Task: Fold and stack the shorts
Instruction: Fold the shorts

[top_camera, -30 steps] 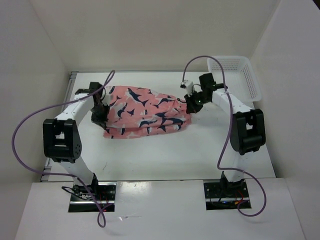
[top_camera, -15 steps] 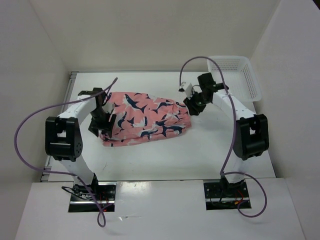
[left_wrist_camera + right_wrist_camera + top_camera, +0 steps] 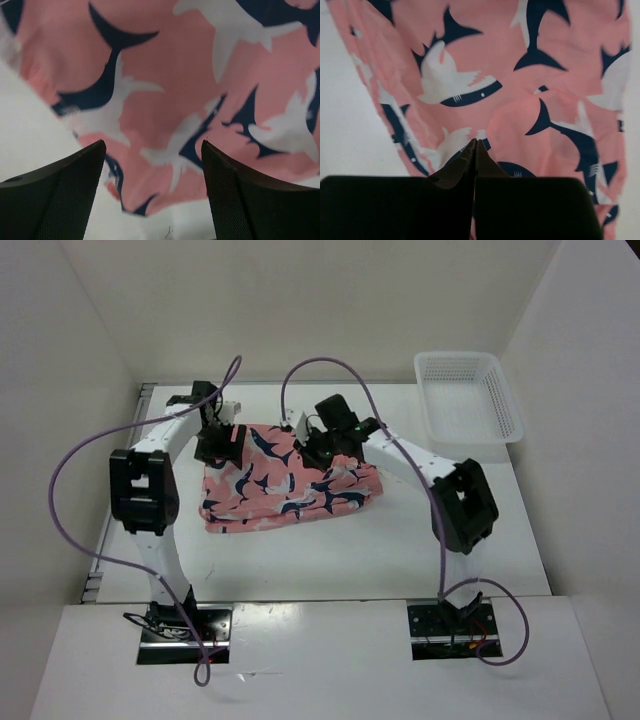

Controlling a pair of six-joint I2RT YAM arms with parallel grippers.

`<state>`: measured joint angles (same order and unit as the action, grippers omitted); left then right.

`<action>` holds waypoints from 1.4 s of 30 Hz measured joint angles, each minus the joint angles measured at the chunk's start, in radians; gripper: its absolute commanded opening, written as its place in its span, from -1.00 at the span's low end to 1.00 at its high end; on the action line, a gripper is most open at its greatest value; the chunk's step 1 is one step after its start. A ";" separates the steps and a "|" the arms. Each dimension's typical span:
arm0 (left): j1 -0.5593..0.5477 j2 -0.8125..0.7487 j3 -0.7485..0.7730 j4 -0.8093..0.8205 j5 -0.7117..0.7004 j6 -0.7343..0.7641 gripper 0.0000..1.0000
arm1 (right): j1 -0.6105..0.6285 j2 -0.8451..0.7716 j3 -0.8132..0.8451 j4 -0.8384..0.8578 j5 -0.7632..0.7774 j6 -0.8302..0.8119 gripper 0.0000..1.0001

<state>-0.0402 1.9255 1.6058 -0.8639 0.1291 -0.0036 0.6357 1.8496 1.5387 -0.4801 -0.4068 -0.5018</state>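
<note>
Shorts (image 3: 290,485) lie mid-left on the table (image 3: 400,540) in a rough, layered fold with loose edges toward the near side. We judge the fold mostly made but untidy, so squaring up and stacking are left.

Left tool (image 3: 152,150) is spread wide over the far-left corner, gripping nothing. Right tool (image 3: 474,145) is pressed together above the far edge, and we see no cloth between its fingers.

White mesh basket (image 3: 424,400) sits far right, well apart. Only the two tools hang over the cloth.
</note>
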 measured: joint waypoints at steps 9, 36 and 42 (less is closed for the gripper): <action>-0.044 0.193 0.100 0.080 0.046 0.000 0.68 | 0.018 0.203 -0.012 0.046 0.035 0.008 -1.00; -0.063 0.303 0.235 0.109 -0.027 -0.001 0.78 | 0.087 -0.047 -0.309 0.046 0.122 -0.086 -1.00; -0.116 0.050 0.164 0.105 -0.027 -0.001 0.78 | 0.087 -0.142 -0.164 0.045 0.112 0.008 -1.00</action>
<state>-0.1558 1.9759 1.7702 -0.7593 0.1024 -0.0044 0.7223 1.7077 1.3743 -0.4347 -0.2951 -0.4942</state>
